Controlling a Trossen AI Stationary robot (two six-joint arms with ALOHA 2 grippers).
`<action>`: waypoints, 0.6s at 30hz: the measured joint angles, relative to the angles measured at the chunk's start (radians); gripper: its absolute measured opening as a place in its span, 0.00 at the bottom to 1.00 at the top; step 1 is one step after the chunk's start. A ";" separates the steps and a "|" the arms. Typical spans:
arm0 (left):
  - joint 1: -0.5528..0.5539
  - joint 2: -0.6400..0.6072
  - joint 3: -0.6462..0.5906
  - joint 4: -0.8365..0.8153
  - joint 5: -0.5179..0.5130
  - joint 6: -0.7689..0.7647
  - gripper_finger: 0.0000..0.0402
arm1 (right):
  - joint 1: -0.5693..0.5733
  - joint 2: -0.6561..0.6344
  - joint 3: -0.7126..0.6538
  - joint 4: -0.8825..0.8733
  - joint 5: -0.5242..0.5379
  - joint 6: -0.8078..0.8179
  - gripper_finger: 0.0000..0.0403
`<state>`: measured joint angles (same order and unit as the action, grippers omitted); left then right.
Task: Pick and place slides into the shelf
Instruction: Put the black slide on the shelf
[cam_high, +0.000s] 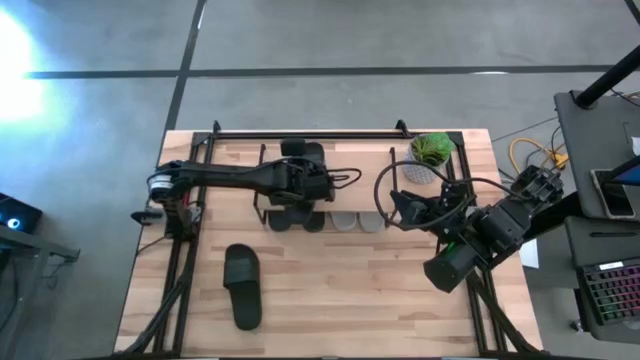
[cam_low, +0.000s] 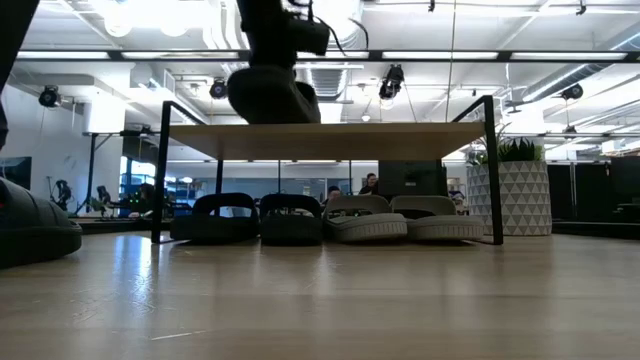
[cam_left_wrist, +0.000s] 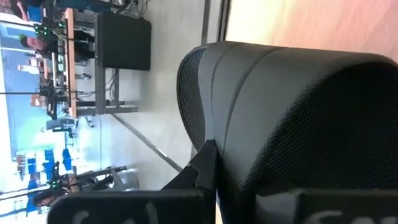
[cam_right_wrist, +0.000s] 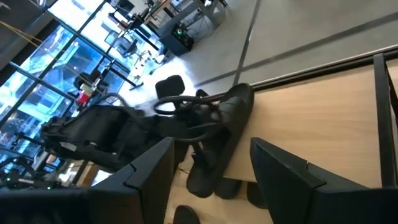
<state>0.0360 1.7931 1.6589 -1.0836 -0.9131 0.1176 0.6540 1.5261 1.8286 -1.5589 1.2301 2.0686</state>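
Note:
The shelf, a light board on thin black legs, stands at the table's far middle. Under it rest a dark pair of slides and a pale grey pair, soles on the table. Another dark slide lies flat near the table's left front. My left gripper is shut on a dark slide at the shelf's board. To the shelf's right, raised off the table, my right gripper stands open and holds nothing; it faces the held slide. My left gripper is shut on the dark slide at its side edge; the slide's own bulk hides the pads. The fingers come slanting down from the table's left side. The slide is down at the shelf's board, sole down.
A green plant in a white patterned pot stands at the table's far right, beside the shelf. Black frame rails run along the table's far and side edges. A desk with a laptop stands off the right edge.

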 joint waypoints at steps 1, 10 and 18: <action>0.003 0.009 -0.001 0.002 0.000 0.003 0.00 | 0.000 0.000 0.000 0.000 -0.001 0.000 0.50; 0.018 0.052 -0.001 0.056 -0.015 0.064 0.00 | 0.000 0.005 0.000 0.007 -0.030 0.000 0.50; 0.051 0.050 -0.002 0.132 -0.008 0.133 0.04 | 0.000 0.040 0.000 0.022 -0.061 0.000 0.50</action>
<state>0.0870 1.8427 1.6573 -0.9512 -0.9206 0.2504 0.6540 1.5665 1.8286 -1.5372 1.1690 2.0686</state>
